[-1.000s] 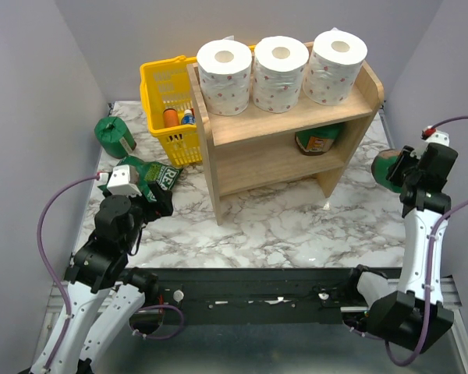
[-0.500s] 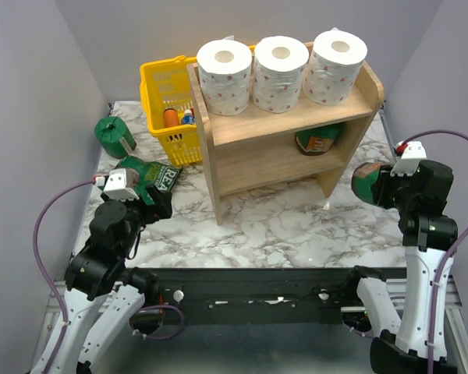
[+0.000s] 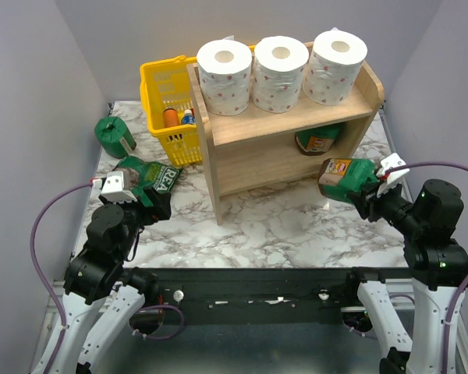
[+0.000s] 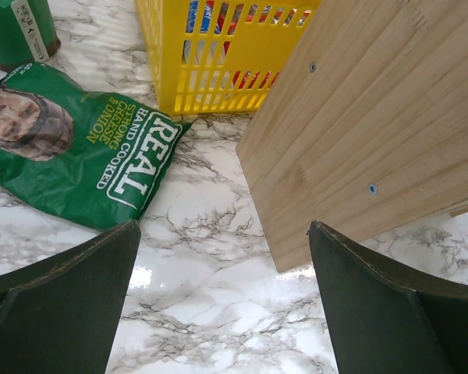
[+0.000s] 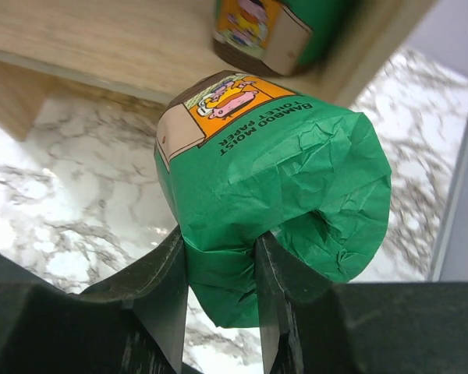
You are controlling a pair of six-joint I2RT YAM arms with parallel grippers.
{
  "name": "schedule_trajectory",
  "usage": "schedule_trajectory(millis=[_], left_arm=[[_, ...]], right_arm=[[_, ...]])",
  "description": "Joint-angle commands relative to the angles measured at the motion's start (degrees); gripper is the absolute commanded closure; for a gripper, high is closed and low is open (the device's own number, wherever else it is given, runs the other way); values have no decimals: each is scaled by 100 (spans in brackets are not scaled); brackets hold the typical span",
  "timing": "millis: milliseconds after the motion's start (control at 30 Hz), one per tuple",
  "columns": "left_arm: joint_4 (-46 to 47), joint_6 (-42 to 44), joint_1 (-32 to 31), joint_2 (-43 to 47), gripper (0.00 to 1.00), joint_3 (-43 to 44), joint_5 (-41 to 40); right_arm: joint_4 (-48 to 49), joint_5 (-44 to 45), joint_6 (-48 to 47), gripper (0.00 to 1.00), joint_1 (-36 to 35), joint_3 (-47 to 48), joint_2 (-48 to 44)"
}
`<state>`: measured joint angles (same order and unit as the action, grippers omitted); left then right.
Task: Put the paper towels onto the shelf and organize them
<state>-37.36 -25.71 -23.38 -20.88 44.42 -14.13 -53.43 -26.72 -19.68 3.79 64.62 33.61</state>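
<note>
Right gripper (image 5: 218, 265) pinching the crumpled end of a green-wrapped roll (image 5: 273, 179), I hold it label-first in front of the shelf (image 5: 78, 39) so it can slide onto the lower tier beside the green roll (image 5: 253, 19) there, left gripper (image 4: 225, 234) spread idle.

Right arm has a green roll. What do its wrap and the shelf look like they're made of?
On the held roll, the green wrap looks like thin matte paper: it creases and crumples where the right gripper pinches it. The shelf looks like light, matte wood: grain lines, plank seams and screw heads show; solid or veneer is unclear.
</note>
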Motion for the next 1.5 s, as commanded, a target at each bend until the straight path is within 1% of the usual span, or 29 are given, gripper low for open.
schedule_trajectory(millis=[0, 233, 300, 367, 500, 633, 733, 867, 900, 933, 967, 1033, 1067, 1133, 1167, 1200, 1267, 1300, 1433, 1467], left_arm=[[80, 23, -18, 32, 1, -57, -125], [54, 14, -18, 14, 1, -48, -195], [63, 23, -18, -12, 1, -48, -187], [63, 23, -18, -56, 1, -39, -187], [63, 14, -18, -56, 1, -39, -186], [63, 23, -18, -47, 1, -39, -195], [63, 14, -9, -56, 1, -30, -222], [54, 23, -9, -30, 1, -30, -222], [54, 23, -9, -21, 1, -30, -222], [63, 23, -9, -21, 1, -30, -222], [63, 31, -9, -12, 1, -30, -204], [54, 31, -9, -3, 1, -30, -213], [54, 31, -9, 5, 1, -30, -213], [54, 31, -9, 40, 1, -39, -222], [54, 31, -9, 49, 1, -30, -239], [45, 31, -9, 58, 1, -39, -248], [36, 23, -9, 67, 1, -30, -266], [19, 23, -9, 76, 1, -30, -292], [19, 5, -9, 102, 1, -39, -292], [19, 14, -9, 93, 1, -39, -292]], right_arm=[[552, -1151, -238, 73, -98, 217, -65], [482, -1397, -317, 73, -238, 551, 41], [727, -1695, -177, 74, -291, 464, -3], [842, -1775, -115, 74, -370, 271, -29], [834, -1538, -220, 74, -634, 209, 84], [1045, -1582, -159, 74, -827, 314, 225], [1133, -1468, -106, 74, -1099, 455, 383], [1150, -995, -106, 74, -1617, 569, 577], [1194, -889, -89, 74, -1923, 587, 620], [1212, -766, -88, 74, -2083, 613, 673], [1247, -408, -88, 74, -2432, 622, 708], [1274, -72, -132, 74, -2759, 683, 805], [1256, 243, -150, 74, -2909, 779, 988], [1160, 578, -255, 74, -3471, 929, 1217], [1125, 1059, -316, 74, -3699, 1034, 1323], [1142, 1325, -456, 74, -4171, 1079, 1515], [1185, 1956, -659, 75, -4561, 1149, 1657], [1299, 2134, -851, 76, -4876, 1202, 1762], [1414, 2636, -1476, 74, -5327, 1377, 2087], [1379, 2907, -1599, 72, -5380, 1421, 2167]])
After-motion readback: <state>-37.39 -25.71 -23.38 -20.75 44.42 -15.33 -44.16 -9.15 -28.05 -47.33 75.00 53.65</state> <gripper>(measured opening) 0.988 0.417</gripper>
